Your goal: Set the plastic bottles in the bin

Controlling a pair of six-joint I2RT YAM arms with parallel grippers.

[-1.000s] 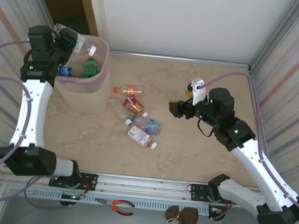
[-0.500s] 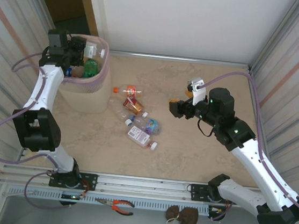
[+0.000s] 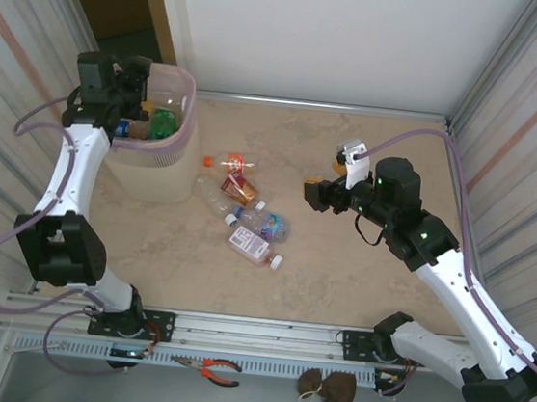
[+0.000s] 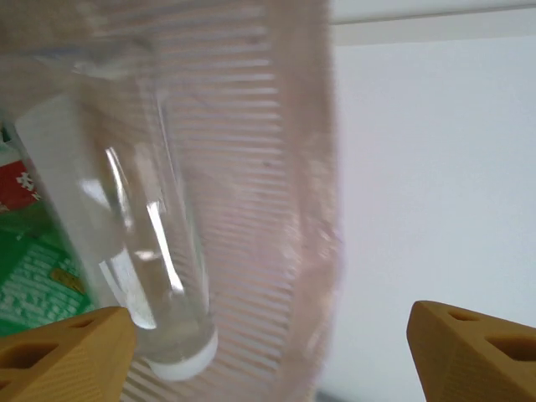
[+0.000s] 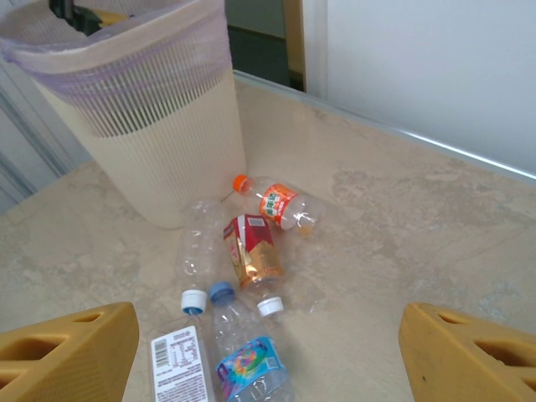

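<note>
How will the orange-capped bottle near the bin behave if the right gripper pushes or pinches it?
The orange-capped bottle lies on its side on the table, so a push will probably roll it. It looks clear and empty, so it is likely light and apt to skid. The thin plastic may dent under a pinch.

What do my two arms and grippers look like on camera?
Both the left arm and right arm have white link shells, black joint housings with small green lights, and trailing lavender cables. The left gripper and right gripper carry blocky orange-tan wedge fingers.
</note>
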